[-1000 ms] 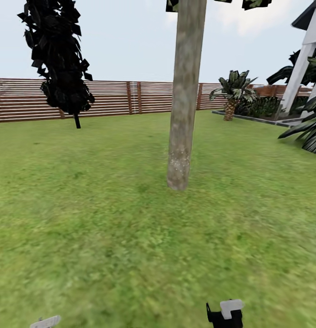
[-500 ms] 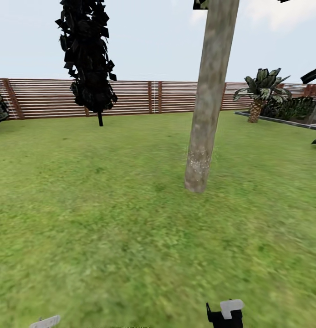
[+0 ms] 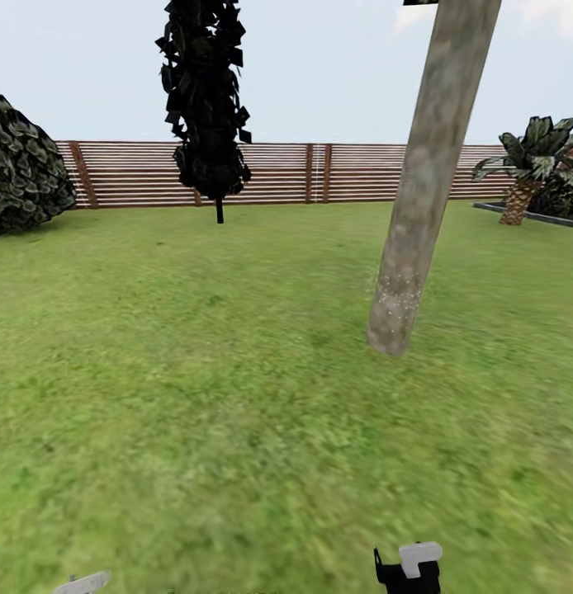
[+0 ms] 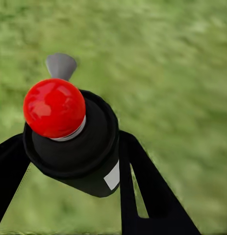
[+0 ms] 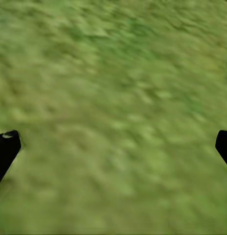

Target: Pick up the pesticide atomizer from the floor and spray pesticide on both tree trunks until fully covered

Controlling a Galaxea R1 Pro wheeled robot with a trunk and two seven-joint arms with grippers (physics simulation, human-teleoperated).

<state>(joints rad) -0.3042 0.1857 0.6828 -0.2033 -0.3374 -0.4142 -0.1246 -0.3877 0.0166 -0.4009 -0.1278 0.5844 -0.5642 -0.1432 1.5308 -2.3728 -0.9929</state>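
Observation:
The pesticide atomizer [image 4: 69, 147] is a black bottle with a red ball cap [image 4: 54, 107] and a grey nozzle [image 4: 60, 66]. My left gripper [image 4: 74, 171] is shut on it, one black finger on each side of the body, above the grass. One tree trunk [image 3: 423, 190], mottled tan-grey and leaning, rises from the garden lawn [image 3: 196, 371] ahead and to the right in the head view, a few steps away. My right gripper [image 5: 113, 144] hangs open over grass, with nothing between its fingertips [image 5: 6, 147]. Part of the right arm [image 3: 408, 569] shows at the lower edge.
A brown slat fence [image 3: 336, 173] closes the lawn at the back. A dark narrow tree [image 3: 205, 99] stands before it, a round dark bush [image 3: 22, 165] at the far left and a short palm [image 3: 530, 161] at the far right. Open grass lies between me and the trunk.
The head view has swung to the left: trunk, dark tree and palm slide right in the picture, the bush comes in and the white building leaves. Both arms look unmoved.

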